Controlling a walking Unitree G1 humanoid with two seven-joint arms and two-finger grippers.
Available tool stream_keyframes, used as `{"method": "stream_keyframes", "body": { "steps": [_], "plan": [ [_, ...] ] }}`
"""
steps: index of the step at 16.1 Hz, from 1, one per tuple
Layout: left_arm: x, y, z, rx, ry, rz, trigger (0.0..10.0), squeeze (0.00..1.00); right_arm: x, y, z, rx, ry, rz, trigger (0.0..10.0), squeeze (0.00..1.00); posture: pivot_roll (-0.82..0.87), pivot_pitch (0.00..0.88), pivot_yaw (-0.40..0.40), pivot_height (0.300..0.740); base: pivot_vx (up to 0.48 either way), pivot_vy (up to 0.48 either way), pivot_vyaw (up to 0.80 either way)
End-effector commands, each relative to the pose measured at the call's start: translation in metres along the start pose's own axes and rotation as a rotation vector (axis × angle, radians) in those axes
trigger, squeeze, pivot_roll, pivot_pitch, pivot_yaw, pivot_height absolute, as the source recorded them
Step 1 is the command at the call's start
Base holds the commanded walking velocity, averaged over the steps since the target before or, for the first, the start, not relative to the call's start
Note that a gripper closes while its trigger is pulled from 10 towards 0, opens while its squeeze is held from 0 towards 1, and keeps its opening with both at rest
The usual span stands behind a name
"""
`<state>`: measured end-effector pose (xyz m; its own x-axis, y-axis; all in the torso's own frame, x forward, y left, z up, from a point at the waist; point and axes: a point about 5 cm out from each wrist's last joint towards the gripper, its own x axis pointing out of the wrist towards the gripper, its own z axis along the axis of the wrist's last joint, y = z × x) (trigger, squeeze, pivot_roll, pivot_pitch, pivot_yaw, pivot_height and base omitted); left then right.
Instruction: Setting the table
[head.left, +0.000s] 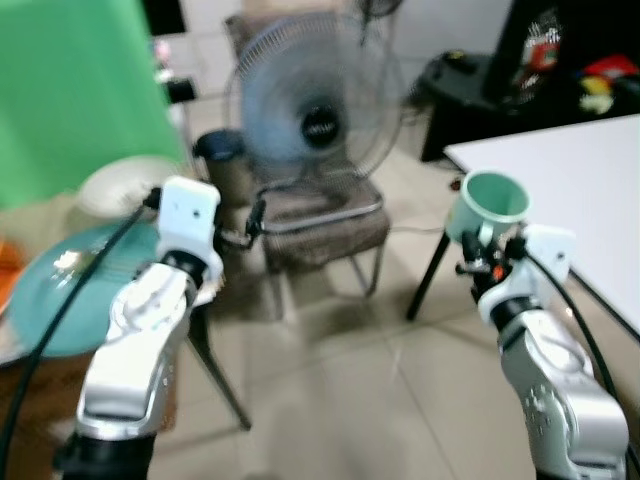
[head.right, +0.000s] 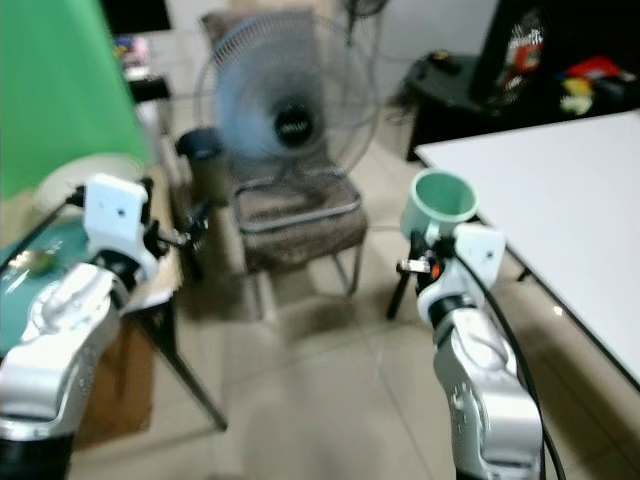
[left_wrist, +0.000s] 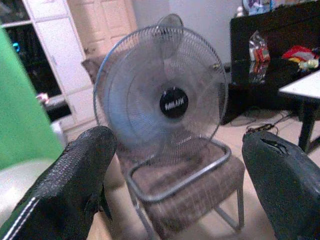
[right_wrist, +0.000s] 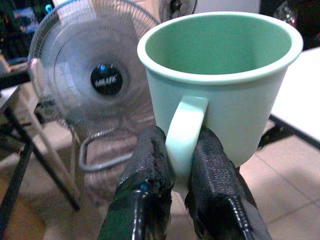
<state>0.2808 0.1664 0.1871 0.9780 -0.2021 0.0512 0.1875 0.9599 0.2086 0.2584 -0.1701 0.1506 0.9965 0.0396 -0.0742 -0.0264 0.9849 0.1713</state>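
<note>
Tiled floor (head.left: 340, 400) ran between two worktops. At left, a teal plate (head.left: 75, 290) lay on the low worktop (head.left: 30, 350). Left claw (left_wrist: 175, 190) hung wide apart and empty, facing a fan (head.left: 315, 110) on a chair (head.left: 320, 215). Right claw (right_wrist: 182, 165) pinched the handle of a green mug (head.left: 488, 205), upright, near the white worktop's (head.left: 580, 190) corner.

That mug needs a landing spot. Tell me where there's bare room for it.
The white table on the robot's right is bare across its visible top, from the near corner back to the dark cabinet. The right gripper holds the green mug just off that corner. Left is crowded: teal plate, white bowl.
</note>
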Motion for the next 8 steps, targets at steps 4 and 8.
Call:
{"method": "stream_keyframes", "body": {
  "steps": [4, 8],
  "plan": [
    [0.0007, 0.0057, -0.0027, 0.001, 0.017, 0.012, 10.0, 0.0, 0.0026, 0.009, 0.0055, 0.014, -0.026, 0.037, 10.0, 0.0, 0.04, 0.0, -0.016, 0.74, 0.385, 0.0, -0.68],
    [0.0005, 0.0082, -0.0051, 0.007, 0.027, 0.014, 10.0, 0.0, 0.0038, 0.011, 0.008, 0.003, -0.038, 0.045, 10.0, 0.0, 0.04, 0.0, -0.017, 0.74, 0.363, 0.0, -0.26]
  ]
}}
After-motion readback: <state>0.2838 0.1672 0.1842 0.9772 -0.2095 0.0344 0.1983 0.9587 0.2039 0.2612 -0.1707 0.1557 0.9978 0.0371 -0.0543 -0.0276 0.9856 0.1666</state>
